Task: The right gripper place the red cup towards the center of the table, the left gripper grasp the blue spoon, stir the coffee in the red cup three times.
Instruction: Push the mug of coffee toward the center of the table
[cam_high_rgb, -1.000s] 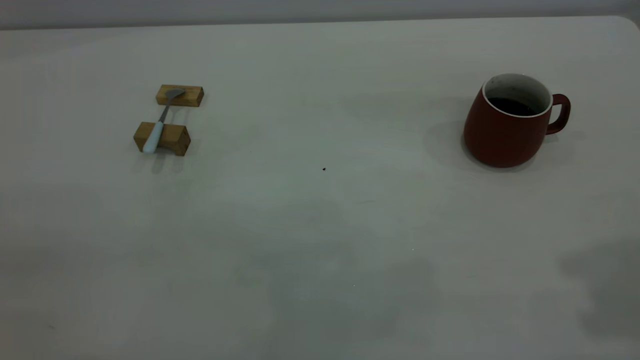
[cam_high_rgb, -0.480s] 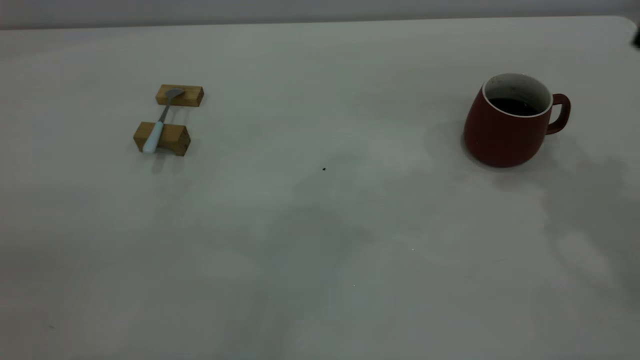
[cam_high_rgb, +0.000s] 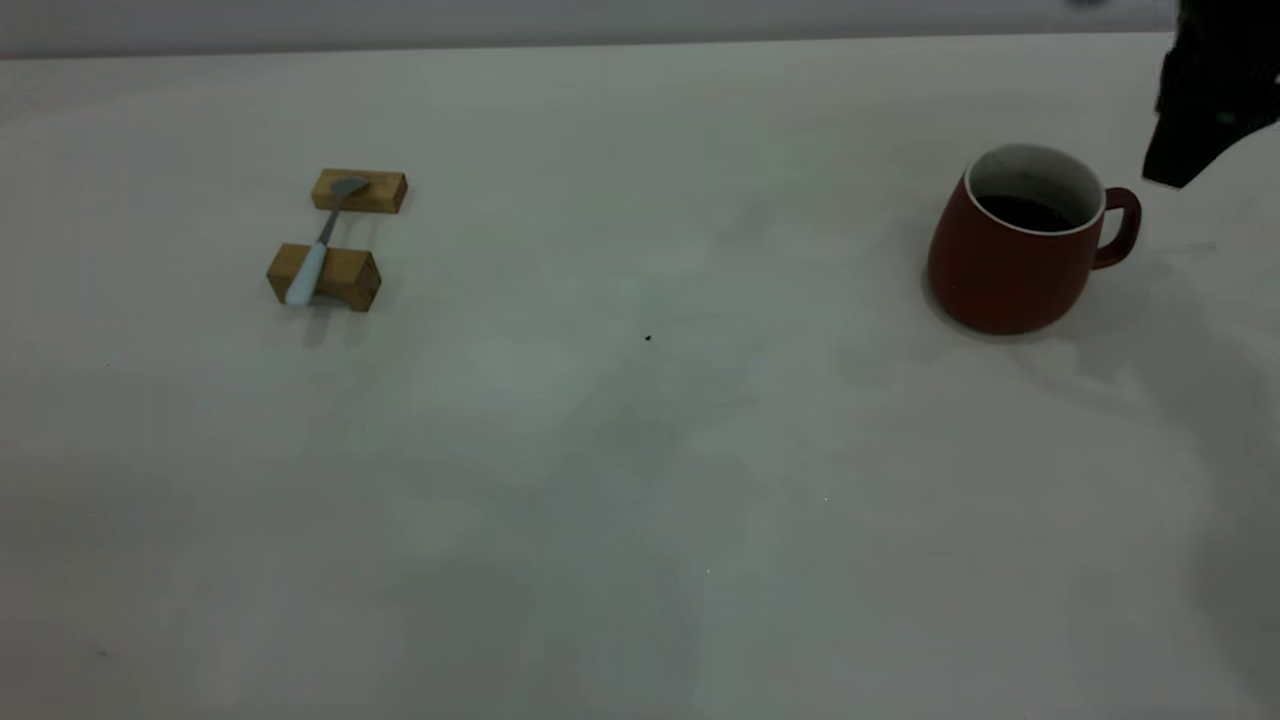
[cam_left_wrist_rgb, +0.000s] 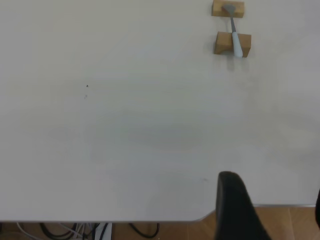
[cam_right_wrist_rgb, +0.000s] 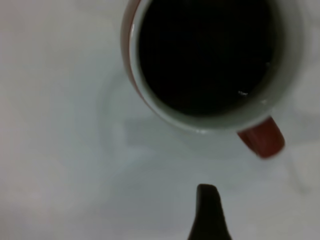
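Note:
The red cup (cam_high_rgb: 1010, 265) stands at the right of the table (cam_high_rgb: 640, 470), its handle (cam_high_rgb: 1122, 226) pointing right and dark coffee (cam_high_rgb: 1022, 211) inside. My right gripper (cam_high_rgb: 1195, 100) hangs just above and right of the handle, not touching it. In the right wrist view the cup (cam_right_wrist_rgb: 150, 95) is seen from above, and one finger (cam_right_wrist_rgb: 207, 212) shows with nothing beside it. The blue spoon (cam_high_rgb: 318, 248) lies across two wooden blocks at the left. My left gripper (cam_left_wrist_rgb: 272, 212) is open over the table's near edge, far from the spoon (cam_left_wrist_rgb: 234, 32).
The spoon's bowl lies on the far wooden block (cam_high_rgb: 360, 190) and its handle on the near block (cam_high_rgb: 325, 276). A tiny dark speck (cam_high_rgb: 648, 338) marks the table's middle. Brown floor (cam_left_wrist_rgb: 290, 222) and cables (cam_left_wrist_rgb: 90, 231) show past the table edge.
My right gripper has come into the exterior view from the upper right, down toward the cup's handle. Shadows on the table shifted. Cup and spoon have not moved.

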